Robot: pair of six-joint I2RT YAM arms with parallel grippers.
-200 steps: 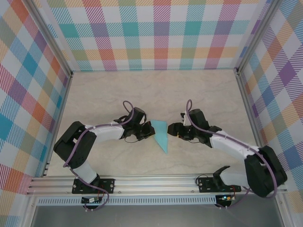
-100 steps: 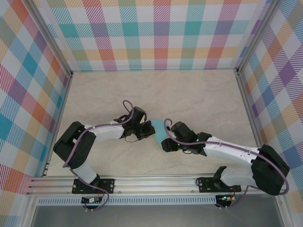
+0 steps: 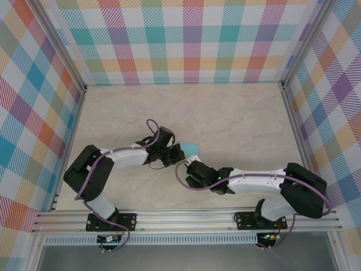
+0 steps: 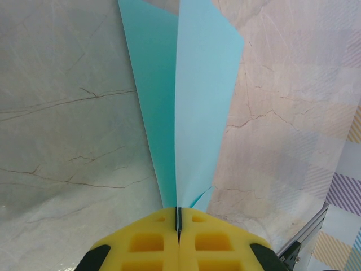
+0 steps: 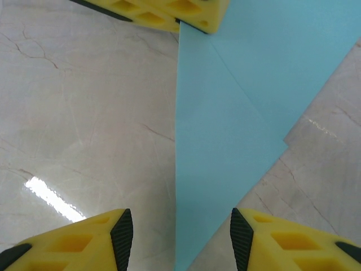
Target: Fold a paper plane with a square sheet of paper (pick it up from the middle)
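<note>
Paper plane (image 4: 192, 101) sits clamped in the left tool (image 4: 178, 219). The right tool (image 5: 179, 226), jaws apart, straddles its narrow end. This looks like a creasing step; next it should pinch the fold.

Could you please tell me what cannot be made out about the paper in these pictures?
- Top view: the right arm covers most of the paper plane.
- Left wrist view: its far end runs off the top edge; the left tool hides the pinched part.
- Right wrist view: its tip leaves the bottom edge between the fingers of the right tool.
</note>
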